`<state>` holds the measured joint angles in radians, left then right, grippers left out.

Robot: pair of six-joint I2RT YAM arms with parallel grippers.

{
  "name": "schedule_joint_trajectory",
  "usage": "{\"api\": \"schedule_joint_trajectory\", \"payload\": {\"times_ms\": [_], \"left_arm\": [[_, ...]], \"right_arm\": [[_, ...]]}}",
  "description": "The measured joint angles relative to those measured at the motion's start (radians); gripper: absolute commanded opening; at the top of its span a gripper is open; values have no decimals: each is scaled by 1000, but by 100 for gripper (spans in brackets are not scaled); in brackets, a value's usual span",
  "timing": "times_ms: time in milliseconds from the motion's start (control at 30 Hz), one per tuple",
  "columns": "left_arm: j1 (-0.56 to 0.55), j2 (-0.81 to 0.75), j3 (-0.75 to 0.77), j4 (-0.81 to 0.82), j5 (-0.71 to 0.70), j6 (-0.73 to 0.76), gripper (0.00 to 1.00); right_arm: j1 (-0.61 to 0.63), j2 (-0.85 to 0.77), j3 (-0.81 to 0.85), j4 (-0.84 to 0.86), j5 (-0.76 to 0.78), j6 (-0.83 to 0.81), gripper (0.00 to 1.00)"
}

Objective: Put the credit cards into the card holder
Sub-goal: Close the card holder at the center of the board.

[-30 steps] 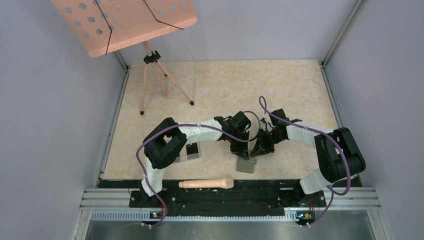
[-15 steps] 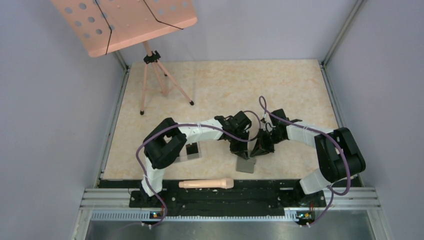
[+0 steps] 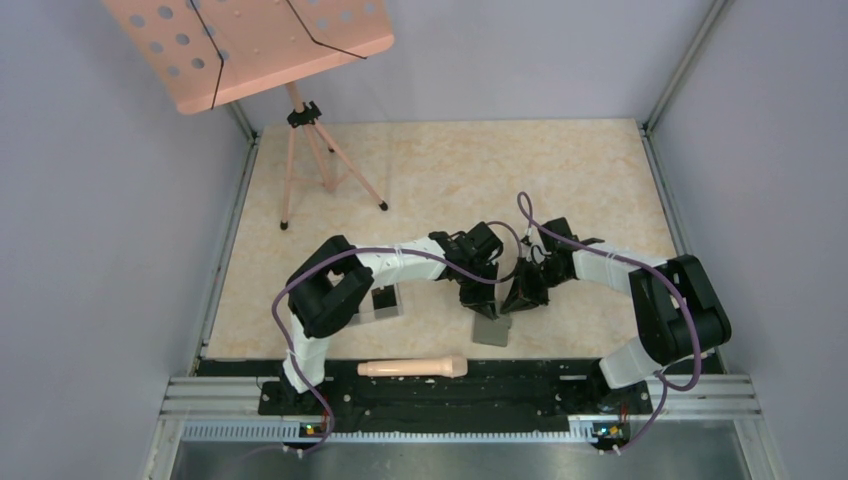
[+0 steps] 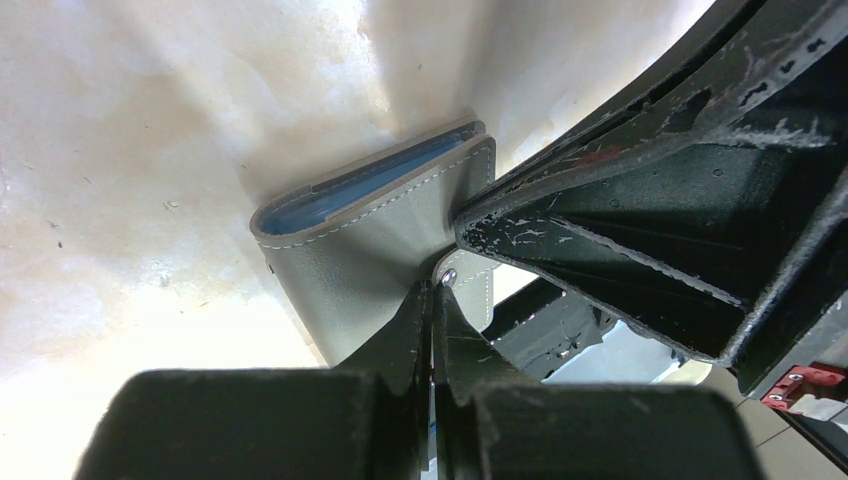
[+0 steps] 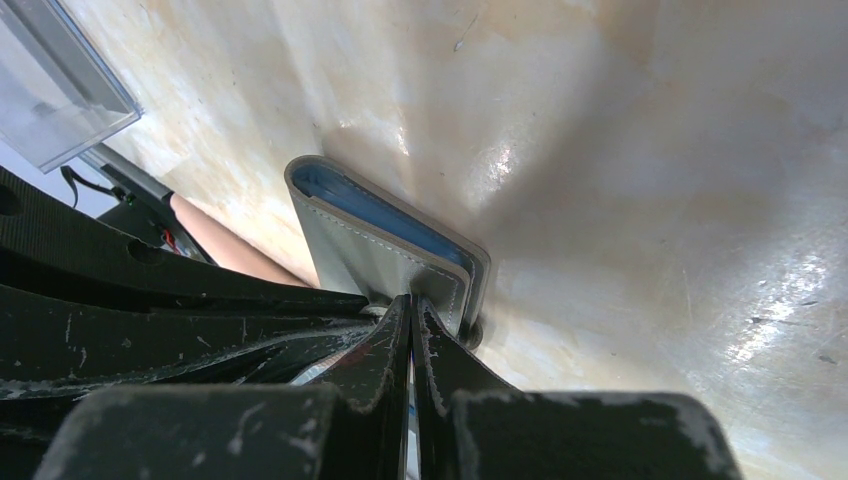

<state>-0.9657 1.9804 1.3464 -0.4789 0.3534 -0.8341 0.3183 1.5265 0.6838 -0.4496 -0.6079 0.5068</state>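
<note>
The card holder is a gray wallet lying folded on the table near the front edge, its blue inside showing along the fold. My left gripper is shut, its tips resting on the wallet's gray cover beside the snap tab. Opposite it, my right gripper is shut too, tips against the same cover by the tab edge. Nothing sits between either pair of fingers. The two grippers almost touch over the wallet. The credit cards are out of view.
A clear plastic box lies left of the wallet, partly under the left arm. A peach-coloured handle lies on the front rail. A pink music stand on a tripod stands at the back left.
</note>
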Motion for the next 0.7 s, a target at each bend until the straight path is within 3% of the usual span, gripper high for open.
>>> {"api": "schedule_joint_trajectory", "payload": {"times_ms": [700], "left_arm": [[-13,0,0,-5,-13,10,0]], "right_arm": [[0,0,5,-11,0,-9,0]]}}
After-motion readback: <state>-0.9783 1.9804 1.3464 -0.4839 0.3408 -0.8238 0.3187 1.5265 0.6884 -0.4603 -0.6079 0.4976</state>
